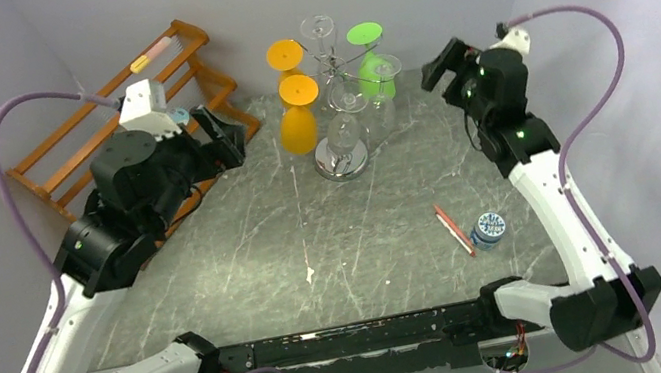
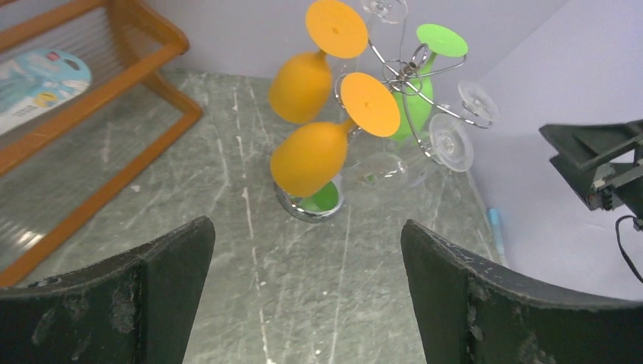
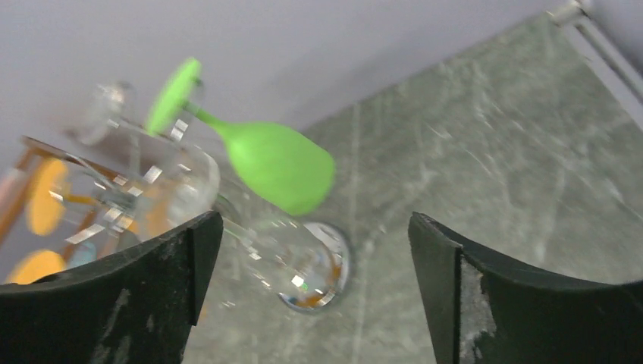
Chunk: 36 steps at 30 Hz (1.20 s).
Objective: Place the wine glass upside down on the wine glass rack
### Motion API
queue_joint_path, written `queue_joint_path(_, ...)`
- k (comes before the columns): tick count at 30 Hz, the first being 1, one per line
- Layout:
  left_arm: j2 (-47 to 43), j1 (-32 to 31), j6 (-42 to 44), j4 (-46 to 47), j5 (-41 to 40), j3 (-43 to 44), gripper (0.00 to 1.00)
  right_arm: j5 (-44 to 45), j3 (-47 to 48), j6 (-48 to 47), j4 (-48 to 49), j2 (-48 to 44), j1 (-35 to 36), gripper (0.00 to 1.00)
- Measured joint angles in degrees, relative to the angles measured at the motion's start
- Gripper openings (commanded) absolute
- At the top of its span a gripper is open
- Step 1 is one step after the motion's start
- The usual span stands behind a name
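Hanging glasses: we see each one foot-up and bowl-down on the wine glass rack (image 1: 343, 166), at the far middle of the table (image 1: 246, 251). None stands on the stone or sits in a gripper.
Task's glass: we take it to be the clear wine glass (image 1: 381, 115) on the rack's right side.
Why so held: the feet catch in the scroll arms, so the stems carry the weight. We judge the placing done.
Left gripper (image 2: 306, 235): jaws wide and empty, by the orange wooden rack (image 1: 95, 135) at far left, well apart from the stand.
Right gripper (image 3: 315, 227): jaws wide with nothing between, at far right, near the green glass (image 3: 277, 167).
Materials: bright curled wire, a thin stem and a mirror disc base. The orange glasses (image 2: 307, 155) and the green one look opaque and smooth. The table is grey-green and veined.
Strays: a reddish pen (image 1: 453, 230) and a blue-lidded jar (image 1: 488, 229) lie near right.
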Motion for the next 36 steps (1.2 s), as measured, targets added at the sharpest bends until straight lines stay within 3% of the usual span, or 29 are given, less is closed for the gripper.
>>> queue_joint_path(10, -6.32, 0.00, 5.84, -7.72, -3.82, 0.72, 0.97, 5.27, -12.39, 0.37, -15.32, -18.21, 0.00, 1.00)
queue_joint_path(19, -10.80, 0.00, 9.46, -13.40, -7.15, 0.81, 0.96, 12.31, -7.17, -6.80, -25.31, -35.23, 0.00, 1.00)
queue_joint_path(26, -13.68, 0.00, 11.72, -16.98, -8.66, 3.19, 0.96, 13.46, -0.50, -11.45, -28.22, -37.83, 0.00, 1.00)
queue_joint_path(36, -14.71, 0.00, 12.79, -18.03, -8.74, 3.37, 0.97, 13.03, -0.46, -12.52, -30.25, -37.48, 0.00, 1.00)
